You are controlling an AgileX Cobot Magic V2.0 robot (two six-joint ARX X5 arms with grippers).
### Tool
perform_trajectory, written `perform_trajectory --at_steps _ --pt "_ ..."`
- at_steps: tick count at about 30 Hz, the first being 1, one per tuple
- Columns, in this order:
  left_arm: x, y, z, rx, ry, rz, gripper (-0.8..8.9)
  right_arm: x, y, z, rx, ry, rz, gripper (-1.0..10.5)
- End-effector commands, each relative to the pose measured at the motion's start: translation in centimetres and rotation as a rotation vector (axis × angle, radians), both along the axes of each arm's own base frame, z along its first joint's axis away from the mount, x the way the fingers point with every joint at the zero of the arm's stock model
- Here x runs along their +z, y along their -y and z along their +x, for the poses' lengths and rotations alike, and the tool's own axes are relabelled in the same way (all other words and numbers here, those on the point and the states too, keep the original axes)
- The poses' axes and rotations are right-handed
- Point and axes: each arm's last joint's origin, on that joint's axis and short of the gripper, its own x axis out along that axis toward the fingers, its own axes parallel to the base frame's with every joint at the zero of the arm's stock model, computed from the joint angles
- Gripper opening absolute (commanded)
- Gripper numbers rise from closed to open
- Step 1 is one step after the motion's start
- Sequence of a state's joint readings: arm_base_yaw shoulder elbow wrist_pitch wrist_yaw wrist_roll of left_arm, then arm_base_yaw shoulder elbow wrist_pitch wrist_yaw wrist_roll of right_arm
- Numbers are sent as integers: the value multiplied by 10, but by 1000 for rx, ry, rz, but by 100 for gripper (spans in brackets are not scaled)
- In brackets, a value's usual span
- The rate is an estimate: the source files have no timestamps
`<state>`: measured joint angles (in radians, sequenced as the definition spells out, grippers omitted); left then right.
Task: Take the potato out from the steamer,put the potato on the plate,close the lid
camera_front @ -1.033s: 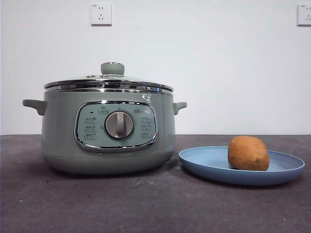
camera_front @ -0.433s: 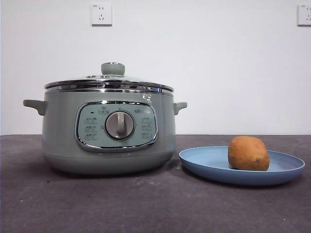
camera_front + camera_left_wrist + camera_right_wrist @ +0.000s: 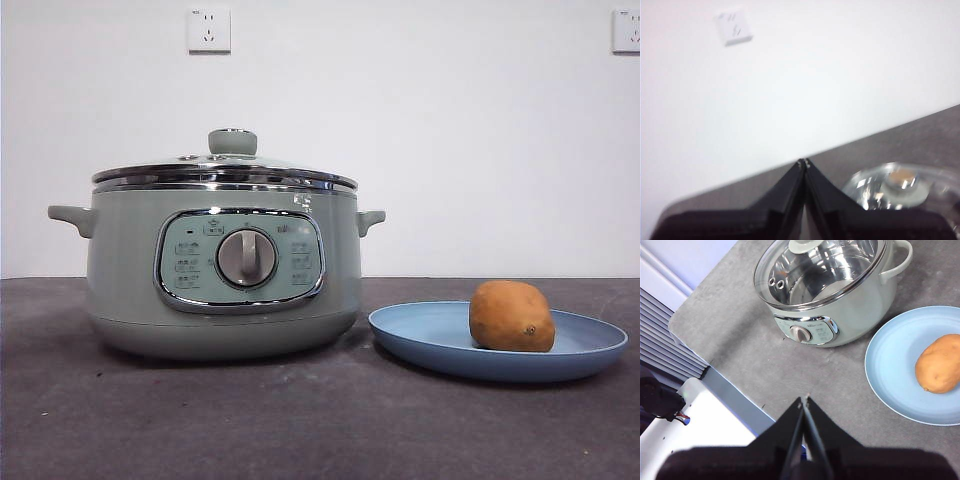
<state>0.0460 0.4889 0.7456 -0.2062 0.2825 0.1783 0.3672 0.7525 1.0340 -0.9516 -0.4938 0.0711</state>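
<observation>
We see no change from the earlier frames: potato [image 3: 511,316] lies on the plate [image 3: 420,335], right of the steamer [image 3: 120,270] on the counter [image 3: 300,420], lid [image 3: 225,168] seated on the pot. Left gripper [image 3: 803,162] fingers pressed together, empty, near the lid. Right gripper [image 3: 804,400] fingers also pressed together, empty, high above the counter.

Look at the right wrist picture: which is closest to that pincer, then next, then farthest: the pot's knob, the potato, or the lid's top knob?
From the right pincer, shut:
1. The steamer front knob, facing the pincer.
2. The potato, off to one side on the plate.
3. The lid top knob, far side.
</observation>
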Motion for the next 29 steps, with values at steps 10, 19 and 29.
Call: perform_trajectory --at_steps 10,19,29 --pt "-133 -8 -7 201 -87 -141 -4 1 0 0 -4 1 3 1" --pt "-176 -10 -7 276 -126 -139 -4 1 0 0 -4 1 3 1" --pt "-203 -10 -8 278 -216 -135 -4 1 0 0 -4 1 3 1"
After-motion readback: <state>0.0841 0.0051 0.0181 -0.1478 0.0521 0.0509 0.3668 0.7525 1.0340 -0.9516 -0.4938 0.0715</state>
